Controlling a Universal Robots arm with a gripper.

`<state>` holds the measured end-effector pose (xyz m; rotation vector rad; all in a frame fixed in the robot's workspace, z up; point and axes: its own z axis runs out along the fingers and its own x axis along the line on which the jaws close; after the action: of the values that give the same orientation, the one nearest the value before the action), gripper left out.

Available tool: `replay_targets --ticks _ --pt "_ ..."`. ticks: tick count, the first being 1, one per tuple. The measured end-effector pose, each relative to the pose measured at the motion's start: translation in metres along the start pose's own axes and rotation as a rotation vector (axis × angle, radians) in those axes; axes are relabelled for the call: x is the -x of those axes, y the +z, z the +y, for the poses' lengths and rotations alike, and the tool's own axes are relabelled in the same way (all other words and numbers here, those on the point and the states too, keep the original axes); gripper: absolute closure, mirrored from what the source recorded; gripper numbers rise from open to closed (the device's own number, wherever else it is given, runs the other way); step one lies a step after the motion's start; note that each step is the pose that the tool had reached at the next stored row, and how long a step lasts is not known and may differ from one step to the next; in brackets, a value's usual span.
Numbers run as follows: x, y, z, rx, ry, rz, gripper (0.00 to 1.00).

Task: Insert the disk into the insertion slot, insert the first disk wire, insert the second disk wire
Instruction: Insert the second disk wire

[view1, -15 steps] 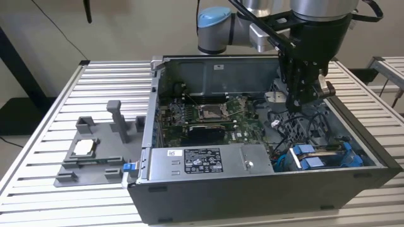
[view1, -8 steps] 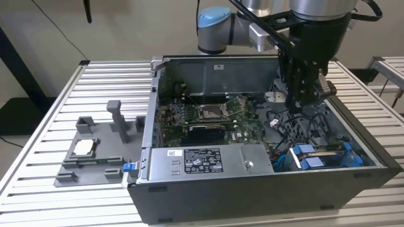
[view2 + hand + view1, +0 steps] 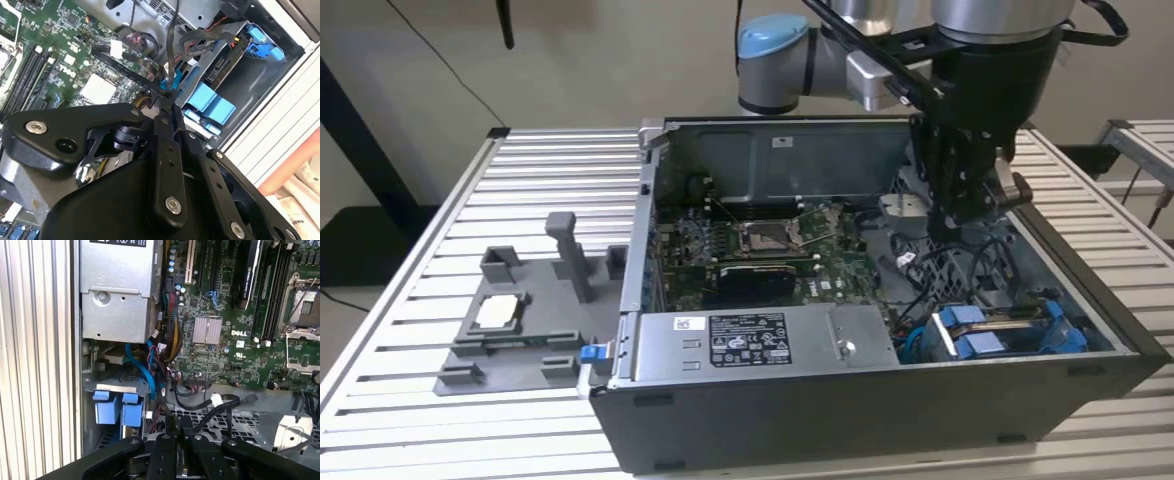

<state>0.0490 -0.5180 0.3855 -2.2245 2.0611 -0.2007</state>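
The disk (image 3: 1003,328) sits in the insertion slot (image 3: 918,348), the drive cage at the front corner of the open computer case on the exterior view's right. Its blue carrier tabs (image 3: 210,103) (image 3: 118,408) stick out of the cage. My gripper (image 3: 958,226) hangs inside the case, above and behind the cage. In both wrist views its fingers (image 3: 161,131) (image 3: 166,446) are shut on a thin black disk wire (image 3: 171,50). Several other black wires (image 3: 220,407) lie loose around it.
A grey power supply box (image 3: 747,340) with a white sticker fills the case front beside the cage. The green motherboard (image 3: 774,240) covers the case floor. A grey fixture (image 3: 507,320) stands on the slatted metal table (image 3: 547,160) at the exterior view's left.
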Motion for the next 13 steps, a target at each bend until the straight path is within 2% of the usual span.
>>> replay_targets --ticks 2,3,6,13 --pt "0.0000 0.0007 0.0001 0.0004 0.001 0.0064 0.84" --pt "0.0001 0.0014 0.0003 0.0005 0.001 0.0073 0.84" --pt "0.0000 0.0032 -0.0009 0.0004 0.002 0.0075 0.84" --pt "-0.0054 0.0094 -0.0139 0.0004 0.003 0.0076 0.84"
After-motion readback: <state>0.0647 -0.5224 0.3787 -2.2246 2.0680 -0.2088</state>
